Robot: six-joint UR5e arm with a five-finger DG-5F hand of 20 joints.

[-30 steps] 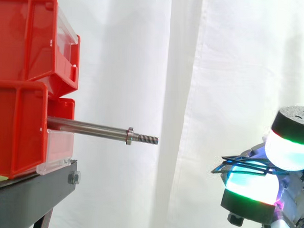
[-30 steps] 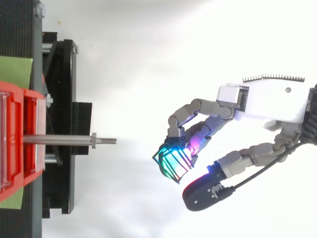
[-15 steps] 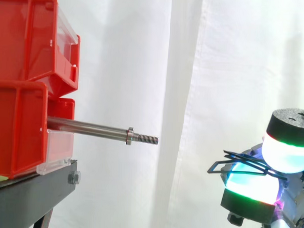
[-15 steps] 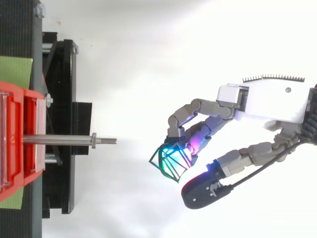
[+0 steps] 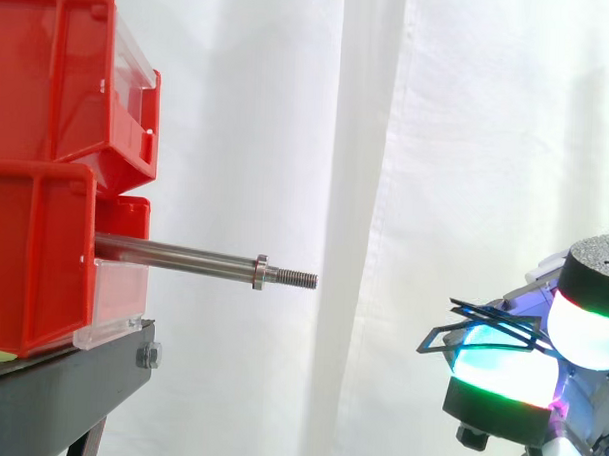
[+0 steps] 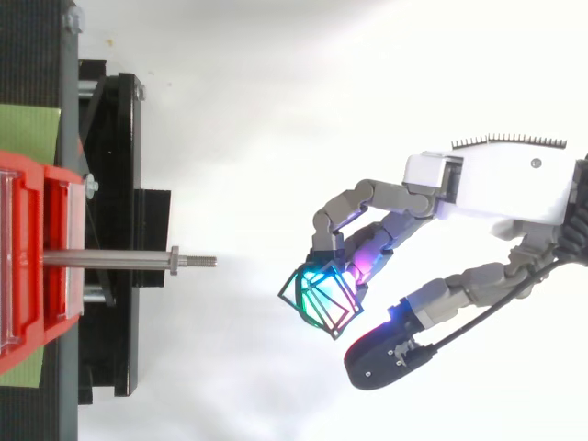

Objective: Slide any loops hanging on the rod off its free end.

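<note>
the hand (image 6: 496,188) is out past the free end of the rod (image 5: 174,253), well apart from it. its fingers (image 6: 340,209) are curled in and pinch some thin dark loops (image 6: 317,297) between the glowing tips. the rod sticks out from the red bins (image 5: 38,259).

Hand (image 6: 496,188) comes in from rt edge in top view, wrist level. Fingers (image 6: 354,204) curled fwd, pads glowing cyan/green/magenta. Pads pinch thin dark loops (image 6: 317,299), prob. more than one. Side view: hand (image 5: 499,385) low at rt.
</note>
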